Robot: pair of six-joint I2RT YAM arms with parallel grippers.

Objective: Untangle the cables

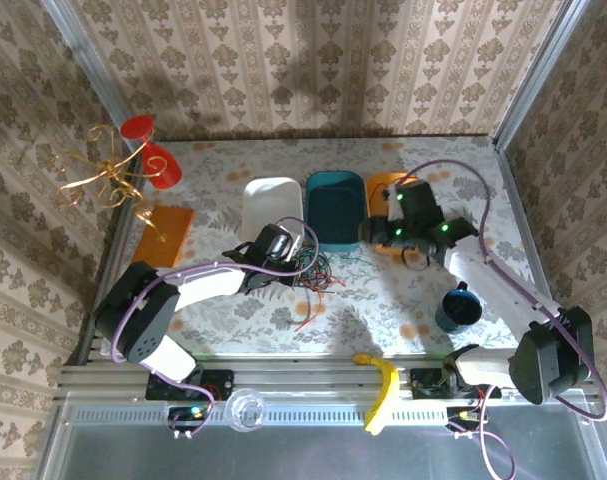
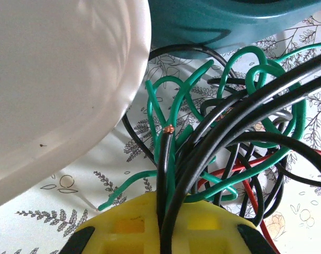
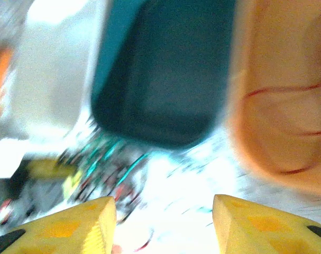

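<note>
Left wrist view: left gripper [image 2: 161,219] clamps black and green strands of the knotted cables [image 2: 229,132]; right gripper [image 3: 164,222] spread, empty; untangling mostly remains.

A: Cables [image 1: 309,266] — status?
B: One tangle, mid table [image 1: 383,300]. All thin, glossy. Green cable [image 2: 126,191] in tall loops, black cable [image 2: 245,114] arcs over it, red cable [image 2: 253,196] low underneath.
A: Held?
B: Yep — black & green strands pinched in left claw [image 2: 161,223].
</note>
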